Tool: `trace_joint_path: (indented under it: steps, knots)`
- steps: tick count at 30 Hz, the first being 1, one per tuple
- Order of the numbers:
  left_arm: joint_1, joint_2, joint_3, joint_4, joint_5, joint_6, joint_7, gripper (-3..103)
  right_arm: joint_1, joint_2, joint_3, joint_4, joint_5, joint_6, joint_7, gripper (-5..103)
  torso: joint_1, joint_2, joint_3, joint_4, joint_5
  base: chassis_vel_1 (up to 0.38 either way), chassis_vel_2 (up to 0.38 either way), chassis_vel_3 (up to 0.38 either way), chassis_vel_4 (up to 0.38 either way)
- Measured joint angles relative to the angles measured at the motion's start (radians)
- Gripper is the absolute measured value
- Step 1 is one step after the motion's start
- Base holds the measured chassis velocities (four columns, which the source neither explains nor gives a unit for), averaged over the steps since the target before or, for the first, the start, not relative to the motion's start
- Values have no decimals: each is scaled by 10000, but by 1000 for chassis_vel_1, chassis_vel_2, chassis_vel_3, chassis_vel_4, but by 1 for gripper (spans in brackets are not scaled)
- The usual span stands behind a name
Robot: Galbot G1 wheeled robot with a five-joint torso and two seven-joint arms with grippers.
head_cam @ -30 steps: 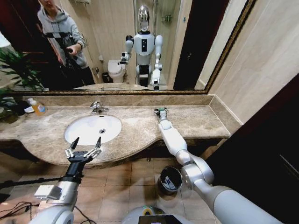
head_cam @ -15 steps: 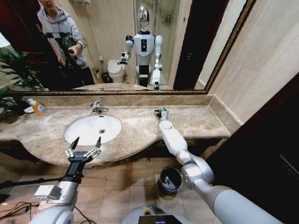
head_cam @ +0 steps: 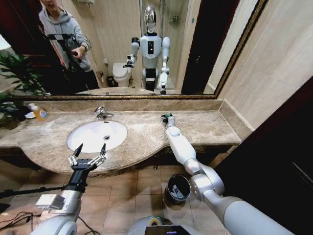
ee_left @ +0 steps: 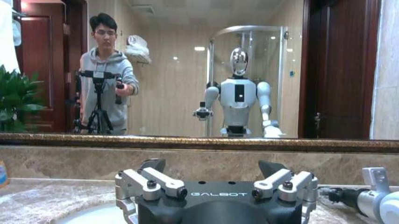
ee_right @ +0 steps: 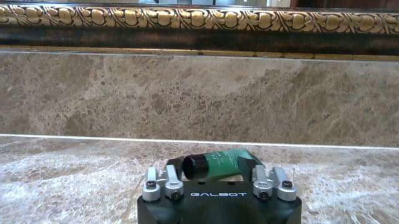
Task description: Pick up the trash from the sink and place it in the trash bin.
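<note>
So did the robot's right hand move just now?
Yes, a tiny bit. The right gripper, closing around a green-black piece, slid over the countertop toward the mirror's frame.

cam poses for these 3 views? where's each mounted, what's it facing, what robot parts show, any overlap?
Head view: high, looking down at the sink, countertop, mirror, trash bin; both arms, open left hand, right hand.
Left wrist view: behind the left hand, facing the mirror.
Right wrist view: behind the right hand, low over the countertop, facing the backsplash; a green-black tube sits between its fingers.
Shared: head and left wrist views both show the right arm.
</note>
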Motion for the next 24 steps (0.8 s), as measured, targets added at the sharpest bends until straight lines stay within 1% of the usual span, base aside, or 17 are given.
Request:
trace_joint_path:
  steps: [1,2,4,5,6,7,8,9,10,11,12,13,14,15,17,18,24]
  knots:
    - [0,0,0,0,0,0,0,100,-120,-60,-67,159,104,-58,-1,55,0,0,1,0,0,0,0,0,0]
    - [0,0,0,0,0,0,0,100,-120,-60,-67,159,104,-58,-1,55,0,0,1,0,0,0,0,0,0]
    - [0,0,0,0,0,0,0,100,-262,-128,-137,336,180,-81,-2,44,1,0,2,0,2,0,0,0,0]
    - [0,0,0,0,0,0,0,100,-333,-162,-159,418,189,-80,-6,44,0,0,2,0,2,0,0,0,0]
    - [0,0,0,0,0,0,0,100,-420,-209,-169,498,159,-38,-23,33,0,0,2,0,1,0,0,0,0]
    - [0,0,0,0,0,0,0,100,-517,-261,-180,570,75,50,-57,33,1,0,2,0,1,0,0,0,0]
    - [0,0,0,0,0,0,0,100,-589,-293,-188,632,10,106,-81,28,1,0,1,0,2,0,0,0,0]
    - [0,0,0,0,0,0,0,100,-589,-293,-188,632,10,106,-81,28,1,0,1,0,2,0,0,0,0]
    - [0,0,0,0,0,0,0,100,-655,-325,-199,692,-35,149,-90,22,0,0,1,0,1,0,0,0,0]
    - [0,0,0,0,0,0,0,100,-710,-353,-208,750,-62,175,-93,22,0,0,1,0,0,0,0,0,0]
    - [1,0,0,0,0,0,0,100,-822,-415,-237,877,-110,224,-99,14,0,0,1,0,1,0,0,0,0]
    - [0,0,0,0,0,0,0,100,-853,-437,-262,922,-115,231,-103,14,0,0,1,0,1,0,0,0,0]
    - [0,0,0,0,0,0,0,100,-863,-451,-279,947,-115,231,-104,10,0,0,1,0,0,0,0,0,0]
    - [0,0,0,0,0,0,0,100,-863,-451,-279,947,-115,231,-104,10,0,0,1,0,0,0,0,0,0]
    - [0,0,0,0,0,0,0,100,-829,-452,-289,959,-98,231,-99,3,0,0,2,-1,1,0,0,0,0]
    - [0,0,0,0,0,0,0,100,-784,-441,-288,960,-85,232,-89,1,1,0,1,-1,0,0,0,0,0]
    - [0,0,0,0,0,0,0,100,-782,-439,-285,1083,-46,230,-82,0,1,0,1,0,-1,0,0,0,0]
